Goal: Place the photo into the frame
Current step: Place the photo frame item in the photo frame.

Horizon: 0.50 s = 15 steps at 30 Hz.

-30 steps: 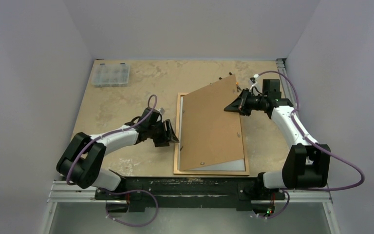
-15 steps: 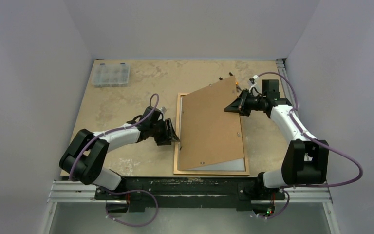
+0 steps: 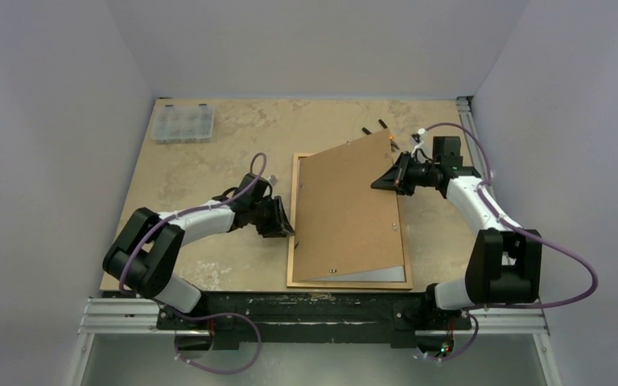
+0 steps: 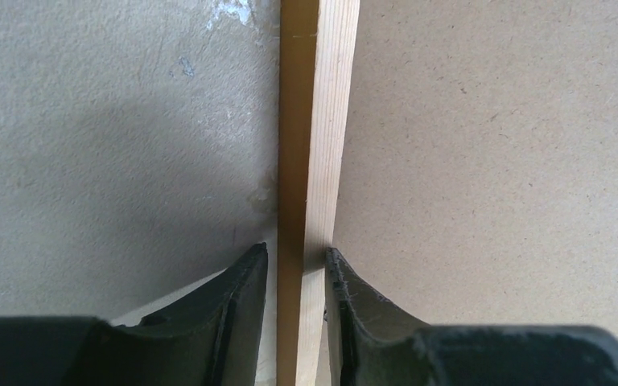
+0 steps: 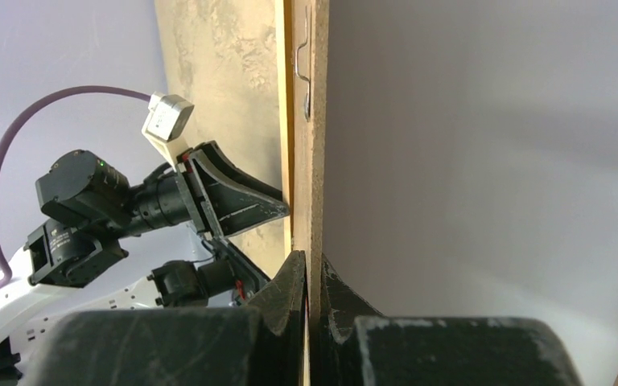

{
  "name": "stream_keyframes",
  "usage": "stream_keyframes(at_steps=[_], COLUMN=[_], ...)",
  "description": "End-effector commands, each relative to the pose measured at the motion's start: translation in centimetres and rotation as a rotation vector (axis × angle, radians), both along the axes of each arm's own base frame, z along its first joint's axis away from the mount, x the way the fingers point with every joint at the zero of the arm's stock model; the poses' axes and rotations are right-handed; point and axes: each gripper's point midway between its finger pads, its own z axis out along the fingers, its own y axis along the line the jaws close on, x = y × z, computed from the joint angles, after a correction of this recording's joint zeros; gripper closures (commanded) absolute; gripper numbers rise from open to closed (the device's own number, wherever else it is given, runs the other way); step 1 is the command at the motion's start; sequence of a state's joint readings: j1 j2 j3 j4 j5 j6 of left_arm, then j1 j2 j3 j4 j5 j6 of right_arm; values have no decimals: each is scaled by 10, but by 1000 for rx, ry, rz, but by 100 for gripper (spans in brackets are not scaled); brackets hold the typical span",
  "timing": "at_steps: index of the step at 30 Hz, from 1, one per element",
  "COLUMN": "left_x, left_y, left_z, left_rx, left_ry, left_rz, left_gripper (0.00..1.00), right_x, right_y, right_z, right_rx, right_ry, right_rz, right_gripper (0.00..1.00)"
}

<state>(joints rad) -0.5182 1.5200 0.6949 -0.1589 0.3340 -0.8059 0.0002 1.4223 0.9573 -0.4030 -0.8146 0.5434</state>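
Near the desk's (image 3: 209, 161) near edge, right of centre, the frame (image 3: 291, 241) lay flat, long sides running near to far.

Photo (image 3: 370, 274): inside the frame, under the panel. We saw a plain pale strip of it, along the near rail, and from the right wrist a wide plain area under the raised panel.

Panel (image 3: 346, 209): brown hardboard, lying skewed over the frame. Its near-left corner sat down inside the frame. Its far-right corner was lifted, so the sheet sloped up toward the desk's right edge. We noted small metal clips on its upper face.

Right gripper (image 3: 382, 183): at the panel's raised right edge, near the far corner. From the right wrist we saw both fingers (image 5: 290, 293) pressed together on the thin edge of the board, pinching it, with a wire hanger farther along the same face.

Left gripper (image 3: 283, 227): at the frame's left rail, about midway along it. From the left wrist the rail ran between the two fingers (image 4: 245, 297). The panel-side finger touched the wood. A sliver of light showed beside the other one. We could not tell whether they truly clamped the rail.

Far-left corner of the desk: a clear compartment box (image 3: 183, 123), well apart from everything else.

Just beyond the panel's raised corner, toward the far edge, lay two small dark sticks (image 3: 373, 128), too small to identify.
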Motion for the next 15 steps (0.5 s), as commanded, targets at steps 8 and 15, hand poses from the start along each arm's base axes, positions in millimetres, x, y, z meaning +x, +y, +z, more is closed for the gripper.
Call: stream_keyframes(at_steps=[8, 15], left_x=[7, 7], left_y=[9, 8], left_z=[-9, -10], left_rx=[111, 121], left_ry=[-26, -22], left_rz=[-22, -27], left_gripper=[75, 79], right_x=[3, 15], right_y=[-2, -3], right_z=[0, 9], right_rx=[-52, -64], right_ry=[-74, -95], right_rz=[79, 64], right_gripper=[100, 100])
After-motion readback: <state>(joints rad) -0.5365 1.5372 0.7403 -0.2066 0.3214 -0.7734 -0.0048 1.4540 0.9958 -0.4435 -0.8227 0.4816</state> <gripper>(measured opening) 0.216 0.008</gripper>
